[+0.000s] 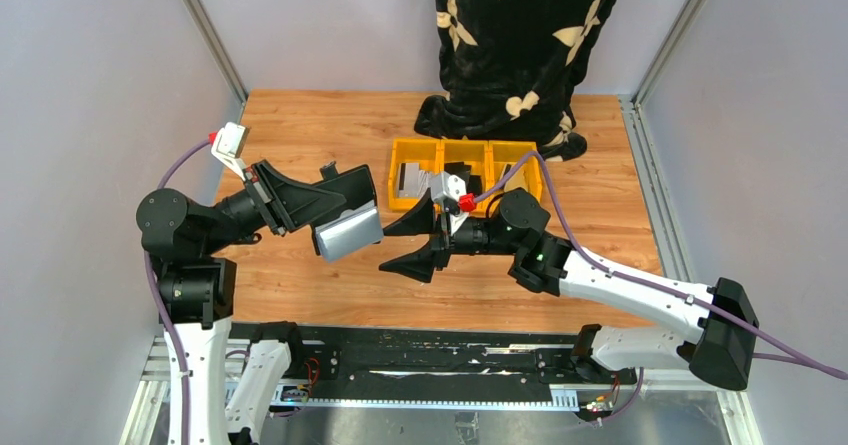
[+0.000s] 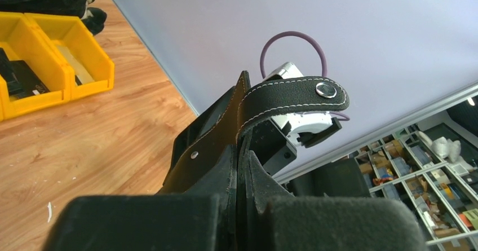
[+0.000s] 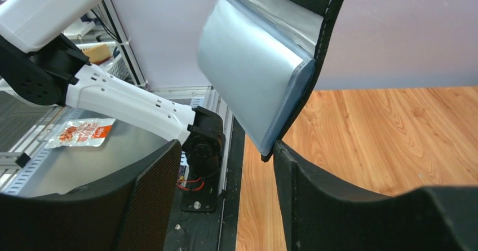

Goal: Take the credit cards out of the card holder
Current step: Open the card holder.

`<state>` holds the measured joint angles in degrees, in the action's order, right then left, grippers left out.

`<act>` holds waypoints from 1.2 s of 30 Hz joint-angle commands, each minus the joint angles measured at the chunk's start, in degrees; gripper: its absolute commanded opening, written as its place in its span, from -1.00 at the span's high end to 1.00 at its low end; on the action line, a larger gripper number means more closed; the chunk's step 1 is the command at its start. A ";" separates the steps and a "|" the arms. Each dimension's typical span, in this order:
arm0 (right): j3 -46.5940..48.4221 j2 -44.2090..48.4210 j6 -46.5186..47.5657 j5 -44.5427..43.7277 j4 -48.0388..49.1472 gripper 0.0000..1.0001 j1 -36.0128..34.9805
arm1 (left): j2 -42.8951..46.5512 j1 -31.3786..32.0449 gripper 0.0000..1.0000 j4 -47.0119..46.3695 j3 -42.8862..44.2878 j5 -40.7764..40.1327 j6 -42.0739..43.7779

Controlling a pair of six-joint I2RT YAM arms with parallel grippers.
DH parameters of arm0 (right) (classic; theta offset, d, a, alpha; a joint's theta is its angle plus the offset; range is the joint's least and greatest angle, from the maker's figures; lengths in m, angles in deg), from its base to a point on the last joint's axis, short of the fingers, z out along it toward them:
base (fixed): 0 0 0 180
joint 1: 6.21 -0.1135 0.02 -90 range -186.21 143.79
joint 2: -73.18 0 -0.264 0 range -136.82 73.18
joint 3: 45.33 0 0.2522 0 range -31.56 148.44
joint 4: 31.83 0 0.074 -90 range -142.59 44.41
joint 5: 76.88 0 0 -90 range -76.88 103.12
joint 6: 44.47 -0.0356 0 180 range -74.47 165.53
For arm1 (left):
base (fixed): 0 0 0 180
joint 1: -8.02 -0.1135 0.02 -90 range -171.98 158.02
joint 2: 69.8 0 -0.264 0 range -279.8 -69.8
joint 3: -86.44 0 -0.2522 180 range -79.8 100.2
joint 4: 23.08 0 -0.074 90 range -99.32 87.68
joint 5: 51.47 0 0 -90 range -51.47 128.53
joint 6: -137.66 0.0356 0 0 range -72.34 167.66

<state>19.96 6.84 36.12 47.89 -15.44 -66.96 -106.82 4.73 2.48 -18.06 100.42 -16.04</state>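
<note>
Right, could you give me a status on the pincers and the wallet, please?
Left pincer shut on black leather-like folding card holder, held aloft, hanging open. Right pincer open, facing its grey-blue sleeves. Nothing between them.

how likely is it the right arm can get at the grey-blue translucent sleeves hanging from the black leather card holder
Probably yes. The left gripper holds the black leather card holder aloft, and its grey-blue translucent sleeves hang right in front of the open right gripper, nothing between.
</note>
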 commanded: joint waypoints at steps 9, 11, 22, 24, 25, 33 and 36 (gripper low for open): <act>-1.86 -1.02 0.49 -3.81 7.50 -0.35 -0.67 | 0.27 -0.30 1.00 -0.42 2.88 2.60 -1.80; -2.05 -1.50 1.59 -6.23 6.46 -0.41 -0.68 | 0.21 -0.31 1.00 -0.43 3.15 2.67 -1.74; -2.32 -1.35 5.58 -16.46 1.06 -0.66 -0.68 | 0.10 -0.28 1.00 -0.41 3.96 3.59 -1.70; -2.67 -1.30 3.92 -12.09 3.65 -0.68 -0.67 | 0.12 -0.31 1.00 -0.44 3.85 3.76 -1.64; -2.63 -1.37 2.60 -9.48 5.19 -0.68 -0.68 | 0.10 -0.29 1.00 -0.45 3.89 3.83 -1.61; -0.85 -2.68 -0.32 -2.65 6.98 -0.51 -0.66 | 0.22 -0.31 1.00 -0.30 4.34 4.18 -1.71; -0.23 -2.98 0.49 -4.41 6.27 -0.37 -0.68 | 0.25 -0.30 1.00 -0.31 4.68 4.29 -1.85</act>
<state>18.28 4.61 36.93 43.08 -10.74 -66.99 -106.77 4.73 2.48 -15.51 103.11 -16.89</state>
